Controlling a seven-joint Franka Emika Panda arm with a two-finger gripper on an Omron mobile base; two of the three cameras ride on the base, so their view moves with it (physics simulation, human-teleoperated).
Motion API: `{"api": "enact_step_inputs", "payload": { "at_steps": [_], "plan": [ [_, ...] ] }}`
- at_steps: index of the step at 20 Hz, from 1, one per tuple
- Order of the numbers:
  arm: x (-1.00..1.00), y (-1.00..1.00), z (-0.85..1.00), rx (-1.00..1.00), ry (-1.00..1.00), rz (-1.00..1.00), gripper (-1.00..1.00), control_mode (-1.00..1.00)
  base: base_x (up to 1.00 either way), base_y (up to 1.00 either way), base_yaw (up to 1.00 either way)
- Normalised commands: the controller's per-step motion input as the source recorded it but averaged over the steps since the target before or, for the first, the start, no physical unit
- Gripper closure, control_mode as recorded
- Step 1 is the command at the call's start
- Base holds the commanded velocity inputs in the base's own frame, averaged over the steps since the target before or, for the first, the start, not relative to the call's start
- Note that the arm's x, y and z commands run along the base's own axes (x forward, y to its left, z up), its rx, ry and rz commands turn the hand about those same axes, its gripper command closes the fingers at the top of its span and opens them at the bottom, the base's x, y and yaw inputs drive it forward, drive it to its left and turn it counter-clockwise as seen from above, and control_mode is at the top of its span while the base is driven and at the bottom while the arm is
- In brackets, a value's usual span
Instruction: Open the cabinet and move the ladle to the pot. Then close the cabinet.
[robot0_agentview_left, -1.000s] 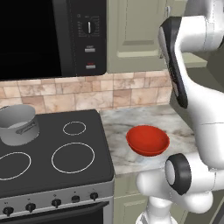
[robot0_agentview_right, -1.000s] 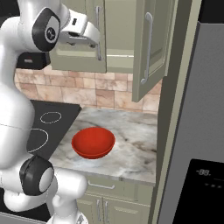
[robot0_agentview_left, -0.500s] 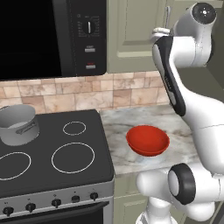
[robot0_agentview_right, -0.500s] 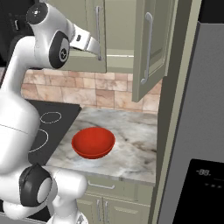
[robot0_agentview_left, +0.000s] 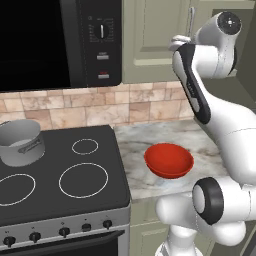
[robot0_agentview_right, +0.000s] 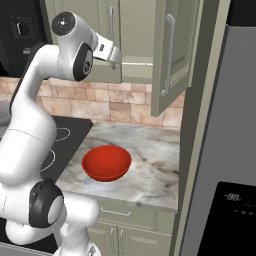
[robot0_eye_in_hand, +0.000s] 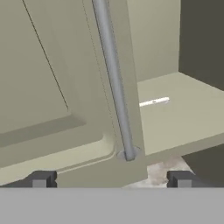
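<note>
Gripper (robot0_eye_in_hand: 111, 179) is spread wide, nothing between the fingers, both dark fingertips (robot0_eye_in_hand: 40, 179) apart at the bottom of the hand view. It sits up at the wall cabinet (robot0_agentview_right: 165, 55), right in front of the closed left door (robot0_eye_in_hand: 48, 87), aimed at that door's silver bar handle (robot0_eye_in_hand: 114, 83). The handle's lower end lands just above the gap between the tips, not touching either one

Right door (robot0_agentview_right: 170, 60) is swung open, to the right of the gripper in the right base view, its own bar handle (robot0_agentview_right: 169, 55) facing out. Past the left door's edge, ahead and to the right of the gripper, the cabinet shelf (robot0_eye_in_hand: 183, 113) is exposed. A small pale elongated thing (robot0_eye_in_hand: 154, 102) lies flat on it, probably the ladle, too small to be sure

Pot (robot0_agentview_left: 21, 141) is well below and far to the left of the gripper, on the back left burner of the black stove (robot0_agentview_left: 60, 175), grey, upright. Red bowl (robot0_agentview_left: 169, 160) sits on the marble counter (robot0_agentview_right: 150, 160) below the gripper, between stove and fridge (robot0_agentview_right: 225, 150). Microwave (robot0_agentview_left: 60, 40) hangs over the stove, left of the cabinet
</note>
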Motion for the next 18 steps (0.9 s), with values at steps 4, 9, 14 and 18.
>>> {"api": "enact_step_inputs", "payload": {
  "at_steps": [4, 9, 14, 18],
  "plan": [
    [0.21, -0.16, 0.00, 0.00, 0.04, 0.06, -1.00, -1.00, 0.00, 0.00, 0.00],
    [0.28, -0.09, 0.00, 0.00, 0.00, 0.04, -1.00, -1.00, 0.00, 0.00, 0.00],
    [0.37, -0.01, -0.07, 0.00, 0.00, 0.05, -1.00, -1.00, 0.00, 0.00, 0.00],
    [0.33, 0.00, -0.06, 0.01, 0.00, 0.05, -1.00, -1.00, 0.00, 0.00, 0.00]
  ]
}}
